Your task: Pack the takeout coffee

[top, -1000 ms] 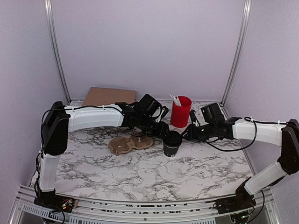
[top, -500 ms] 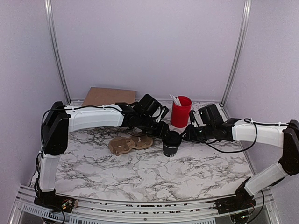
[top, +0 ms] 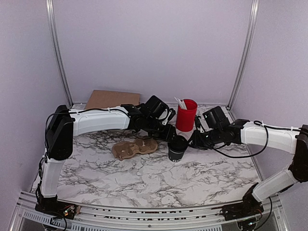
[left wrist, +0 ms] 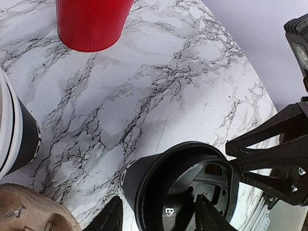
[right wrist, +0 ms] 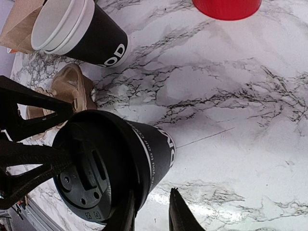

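**Takeout coffee** point(top: 177, 148): a small, tapered black paper cup with white lettering on its wall. Its round black plastic lid is moulded with a raised rim and a recessed centre. You see it standing on the table point(top: 144, 178), a smooth white surface veined in grey like marble, a little toward 3 o'clock from the table's middle in the overhead view.

**Left hand** point(left wrist: 159, 199): it meets the cup from 10 o'clock. Its black fingers stand about half apart, one on each side of the cup's top. You cannot tell whether they press on it.

**Right hand** point(right wrist: 151, 192): it meets the cup from 3 o'clock. Its tapered, truss-like fingers leave only a narrow gap, and their tips only touch the lid's side.

**Surroundings:**
- At 9 o'clock of the coffee, near it, lies a moulded pulp carrier point(top: 134, 148), tan and rough, with rounded wells.
- At 12 o'clock stands a ribbed red cup point(top: 186, 115) holding pale utensils.
- A stack of lidless black cups point(right wrist: 77, 31) with white rims sits near the carrier.
- A flat brown paper bag point(top: 113, 99) lies at 10 o'clock, by the far wall.
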{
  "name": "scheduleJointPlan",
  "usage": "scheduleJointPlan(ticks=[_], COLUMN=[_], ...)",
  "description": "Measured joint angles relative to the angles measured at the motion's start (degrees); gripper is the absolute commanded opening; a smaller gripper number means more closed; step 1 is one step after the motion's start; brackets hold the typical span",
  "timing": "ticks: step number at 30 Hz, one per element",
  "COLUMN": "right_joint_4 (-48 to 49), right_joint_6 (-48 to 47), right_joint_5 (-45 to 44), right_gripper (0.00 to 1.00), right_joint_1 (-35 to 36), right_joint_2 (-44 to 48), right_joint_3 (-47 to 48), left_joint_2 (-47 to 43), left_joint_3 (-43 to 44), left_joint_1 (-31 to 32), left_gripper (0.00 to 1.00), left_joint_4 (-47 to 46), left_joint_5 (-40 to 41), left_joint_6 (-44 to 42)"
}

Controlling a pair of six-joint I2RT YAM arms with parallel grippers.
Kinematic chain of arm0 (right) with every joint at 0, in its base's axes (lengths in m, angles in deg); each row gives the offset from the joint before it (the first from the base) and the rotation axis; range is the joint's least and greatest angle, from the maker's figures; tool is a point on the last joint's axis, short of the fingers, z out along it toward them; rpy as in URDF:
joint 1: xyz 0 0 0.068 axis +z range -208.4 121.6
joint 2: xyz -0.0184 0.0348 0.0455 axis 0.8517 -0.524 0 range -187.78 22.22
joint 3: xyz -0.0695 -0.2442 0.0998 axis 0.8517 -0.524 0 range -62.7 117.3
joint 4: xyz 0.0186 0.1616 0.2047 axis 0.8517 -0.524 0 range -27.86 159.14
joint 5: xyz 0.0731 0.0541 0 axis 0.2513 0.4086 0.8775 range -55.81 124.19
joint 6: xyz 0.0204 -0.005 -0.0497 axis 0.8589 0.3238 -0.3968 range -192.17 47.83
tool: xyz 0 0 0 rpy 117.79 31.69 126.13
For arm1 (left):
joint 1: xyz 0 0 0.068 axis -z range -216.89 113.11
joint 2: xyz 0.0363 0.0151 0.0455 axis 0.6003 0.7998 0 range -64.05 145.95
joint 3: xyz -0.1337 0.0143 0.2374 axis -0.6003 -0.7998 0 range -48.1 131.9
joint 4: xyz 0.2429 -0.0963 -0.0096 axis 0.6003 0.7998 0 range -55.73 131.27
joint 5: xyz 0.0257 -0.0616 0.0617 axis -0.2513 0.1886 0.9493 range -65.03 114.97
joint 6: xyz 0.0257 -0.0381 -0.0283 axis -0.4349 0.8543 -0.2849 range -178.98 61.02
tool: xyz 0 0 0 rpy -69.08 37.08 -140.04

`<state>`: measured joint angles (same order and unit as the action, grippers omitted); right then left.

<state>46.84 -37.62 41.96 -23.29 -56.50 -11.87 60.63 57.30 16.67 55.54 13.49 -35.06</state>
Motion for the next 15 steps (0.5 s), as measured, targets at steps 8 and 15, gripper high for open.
scheduleJointPlan(ticks=[8, 15], right_joint_4=[-2.8, -6.25], right_joint_6=[0.92, 0.79], right_joint_5=[-0.24, -1.9], right_gripper=[0.26, 0.27], right_joint_1=[1.79, 1.18], right_joint_2=[0.11, 0.09], right_joint_3=[1.14, 3.61], left_joint_2=[0.24, 0.24], left_joint_3=[1.18, 1.73], left_joint_1=[-0.04, -0.31], left_gripper=[0.53, 0.55], left_joint_4=[1.36, 1.84], left_joint_5=[0.04, 0.87], left_joint_6=[-0.76, -1.01])
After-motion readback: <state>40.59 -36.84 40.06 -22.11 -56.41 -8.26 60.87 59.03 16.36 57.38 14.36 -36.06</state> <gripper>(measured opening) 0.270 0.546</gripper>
